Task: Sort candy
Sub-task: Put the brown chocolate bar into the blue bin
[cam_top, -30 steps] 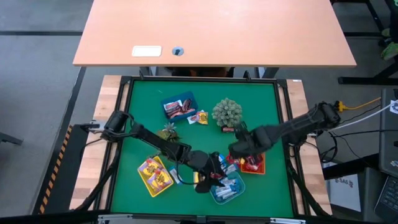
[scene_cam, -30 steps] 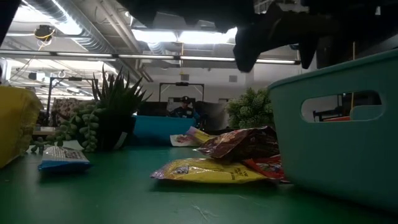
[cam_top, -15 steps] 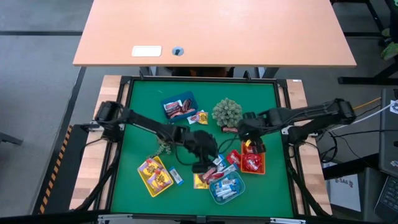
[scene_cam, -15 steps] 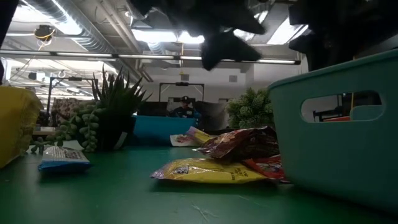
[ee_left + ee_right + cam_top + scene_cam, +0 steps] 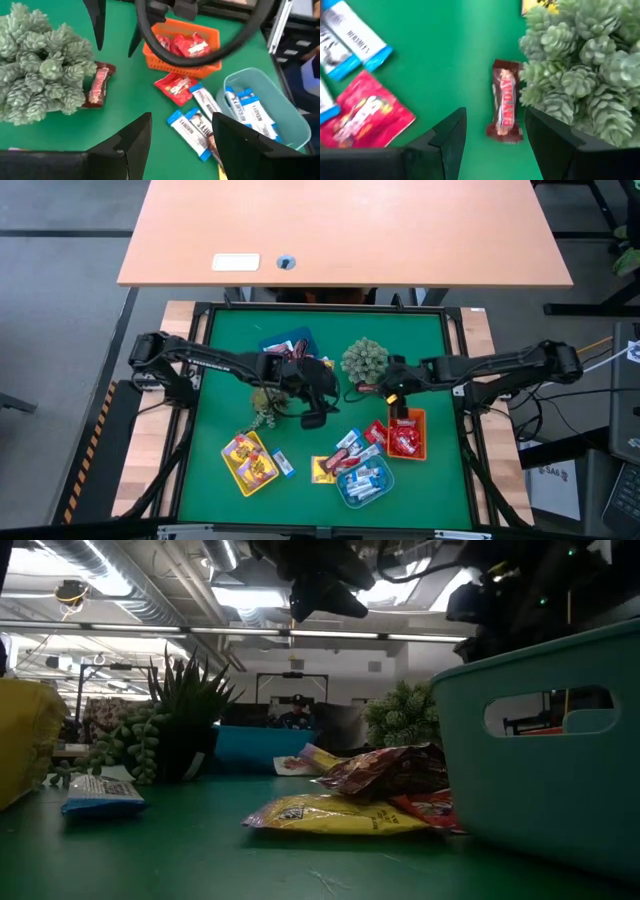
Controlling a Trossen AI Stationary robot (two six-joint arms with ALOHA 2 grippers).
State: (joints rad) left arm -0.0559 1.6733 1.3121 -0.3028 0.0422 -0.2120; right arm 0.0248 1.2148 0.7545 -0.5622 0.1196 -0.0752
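Wrapped candy lies loose on the green mat: a brown piece [image 5: 366, 388] beside the pale spiky plant [image 5: 365, 360], a red piece [image 5: 374, 431], blue-and-white pieces [image 5: 348, 443] and a yellow piece [image 5: 322, 469]. More candy fills the yellow tray [image 5: 250, 462], blue tray [image 5: 288, 352], orange tray [image 5: 406, 435] and teal tray [image 5: 365, 483]. My left gripper [image 5: 312, 418] hangs open above the mat's middle, over blue-and-white pieces [image 5: 189, 128] in its wrist view. My right gripper [image 5: 384, 393] is open above the brown piece [image 5: 504, 103], its fingers either side without touching.
A small dark-green plant [image 5: 265, 402] stands under my left arm. A yellow piece [image 5: 320, 368] lies next to the blue tray. The mat has a raised black frame [image 5: 196, 380] around it. Bare mat lies at the far right [image 5: 425, 340] and near left [image 5: 205, 480].
My left gripper has risen from over the teal tray and gone toward the table's far edge and a little left, staying open. My right gripper has left the orange tray, gone toward the far edge and come down over the brown piece by the plant, turning as it went.
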